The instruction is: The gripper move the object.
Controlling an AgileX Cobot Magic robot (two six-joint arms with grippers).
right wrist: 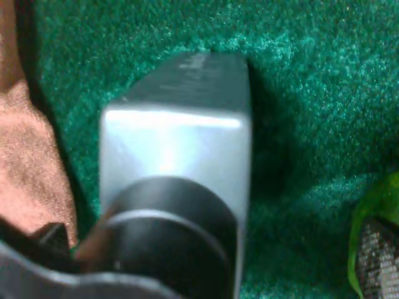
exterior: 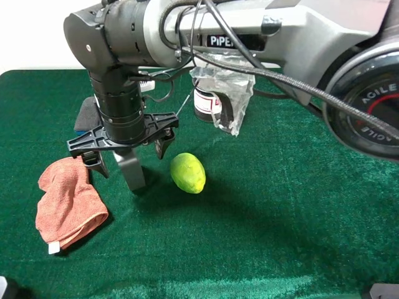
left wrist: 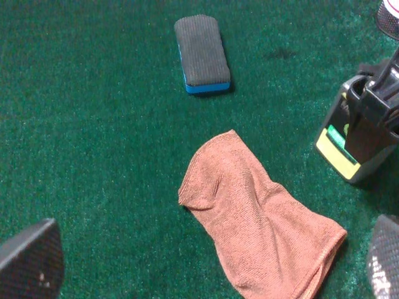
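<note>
The large black right tool (exterior: 131,163) reaches across to the left part of the green felt tabletop (exterior: 280,237) and hangs over the small dark grey rectangular pump bottle (exterior: 133,171), its two fingers spread wide, one on either side. The bottle stands between a crumpled orange cloth (exterior: 65,202) and a yellow-green fruit (exterior: 187,172). The left tool (left wrist: 206,268) is spread wide too, off to the side and facing the cloth.

A green felt tabletop (exterior: 299,237) fills the scene, evenly lit, below a pale wall (exterior: 28,34)
</note>
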